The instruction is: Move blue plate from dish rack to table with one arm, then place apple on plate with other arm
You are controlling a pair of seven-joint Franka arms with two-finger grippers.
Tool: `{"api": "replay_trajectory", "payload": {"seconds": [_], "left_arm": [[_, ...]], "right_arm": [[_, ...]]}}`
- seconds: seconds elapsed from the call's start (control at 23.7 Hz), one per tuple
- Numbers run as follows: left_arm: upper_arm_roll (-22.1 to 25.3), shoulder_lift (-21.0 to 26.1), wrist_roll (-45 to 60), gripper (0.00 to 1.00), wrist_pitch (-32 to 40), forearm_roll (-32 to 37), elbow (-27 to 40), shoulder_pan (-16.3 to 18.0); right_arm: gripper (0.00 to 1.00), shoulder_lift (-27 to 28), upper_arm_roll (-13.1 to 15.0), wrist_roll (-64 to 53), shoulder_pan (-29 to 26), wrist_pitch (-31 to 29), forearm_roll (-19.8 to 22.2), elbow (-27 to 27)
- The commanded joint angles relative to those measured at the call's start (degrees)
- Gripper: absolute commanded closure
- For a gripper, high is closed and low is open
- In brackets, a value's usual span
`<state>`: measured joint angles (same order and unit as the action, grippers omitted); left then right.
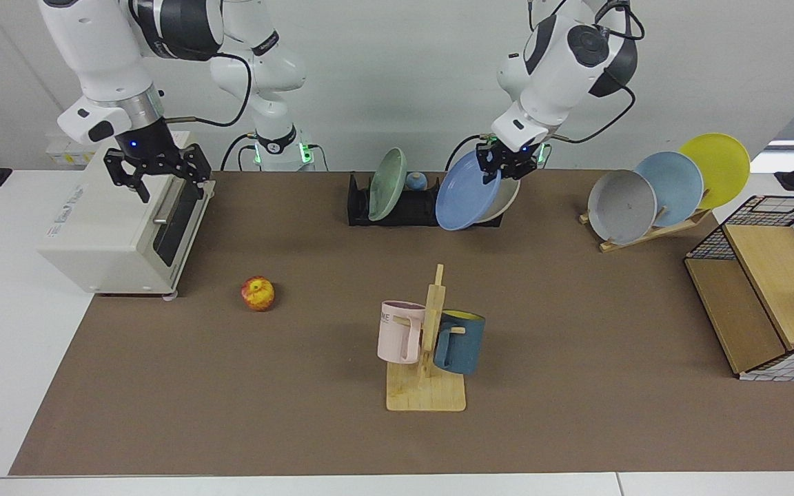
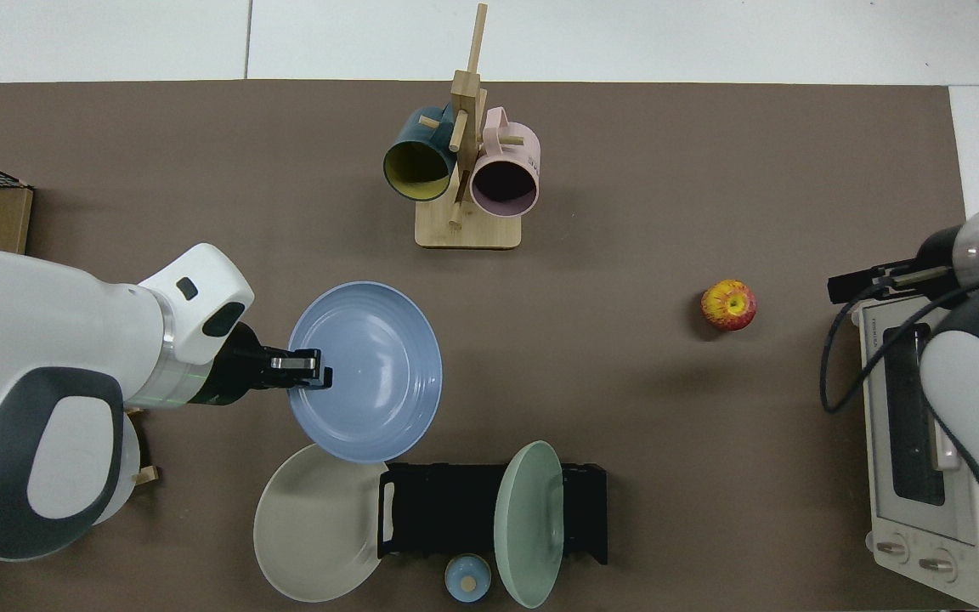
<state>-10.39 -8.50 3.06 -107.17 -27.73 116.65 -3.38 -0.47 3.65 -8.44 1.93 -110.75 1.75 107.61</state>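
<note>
Two cams here. One sits across the table from the arms, high up, looking down at the whole top and the back wall. The other hangs overhead, straight down, flipped so the arm bases are at its bottom edge. Both catch the mug tree and rack.
</note>
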Motion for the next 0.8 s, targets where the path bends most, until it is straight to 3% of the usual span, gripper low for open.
{"api": "replay_trajectory", "payload": {"seconds": [0.0, 0.21, 0.34, 0.51, 0.67, 0.76], "left_arm": [[1.5, 4.5, -5.9, 1.00, -6.4, -9.7, 0.4, 0.0], [-1.2, 11.1, -7.6, 1.00, -16.7, -16.3, 0.7, -0.1], [-4.3, 14.3, -8.4, 1.00, -20.8, -16.9, 0.8, -0.1], [-7.1, 16.9, -8.4, 1.00, -26.1, -16.9, 1.2, -0.3], [-8.6, 19.1, -8.3, 1.00, -27.5, -17.0, 2.0, -0.7], [-11.1, 22.7, -7.9, 1.00, -33.1, -16.9, 1.8, -0.6]], "right_arm": [[0.00, 7.2, -0.2, -0.9, 0.8, -12.5, -1.7, 5.0], [0.00, 12.6, -0.2, -0.6, 2.8, -23.6, -2.0, 9.1], [0.00, 13.8, -0.3, -0.8, 3.0, -24.2, -2.4, 9.7], [0.00, 13.7, -0.3, -2.2, 3.2, -24.0, -7.5, 10.3], [0.00, 13.6, -0.2, -5.0, 3.1, -23.4, -7.8, 8.9], [0.00, 13.3, -0.2, -5.6, 2.7, -22.2, -7.8, 7.4]]}}
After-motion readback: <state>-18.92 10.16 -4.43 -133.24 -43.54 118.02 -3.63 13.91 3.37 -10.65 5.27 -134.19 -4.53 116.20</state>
